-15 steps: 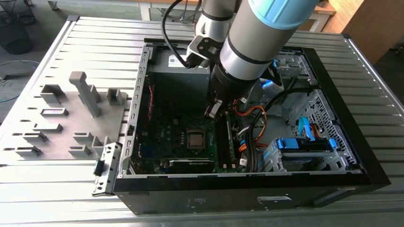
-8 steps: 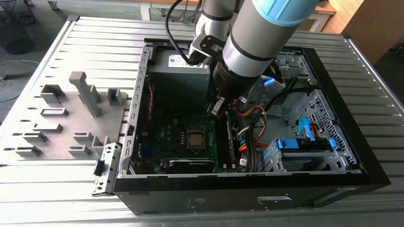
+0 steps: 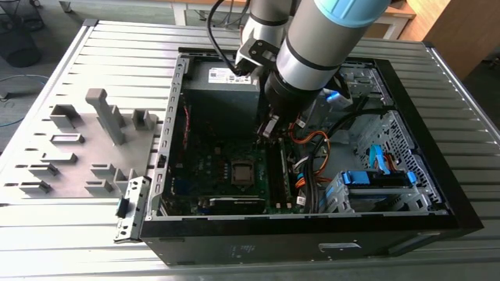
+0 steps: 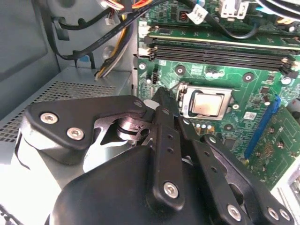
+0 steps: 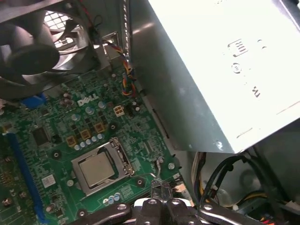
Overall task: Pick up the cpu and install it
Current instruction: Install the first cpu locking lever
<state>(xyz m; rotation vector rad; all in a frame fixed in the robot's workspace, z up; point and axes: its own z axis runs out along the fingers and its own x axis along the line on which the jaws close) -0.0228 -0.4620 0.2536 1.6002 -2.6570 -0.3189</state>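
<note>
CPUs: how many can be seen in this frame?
1. The cpu sits in the motherboard socket inside the computer case, seen in both wrist views. Others could be hidden behind the arm.

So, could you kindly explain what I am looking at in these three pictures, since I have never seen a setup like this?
This is one robot arm reaching down into an open computer case that lies on a ribbed metal table. The exterior view looks down on the whole scene from off the arm. The two wrist views come from cameras riding on the arm, looking into the case.

The gripper hangs over the green motherboard, beside the socket. The cpu, a small silvery square, already sits in that socket in both wrist views, and nothing shows in the gripper. The large grey box is the power supply. On the exterior view's left, grey holder blocks stand on the table.
</note>
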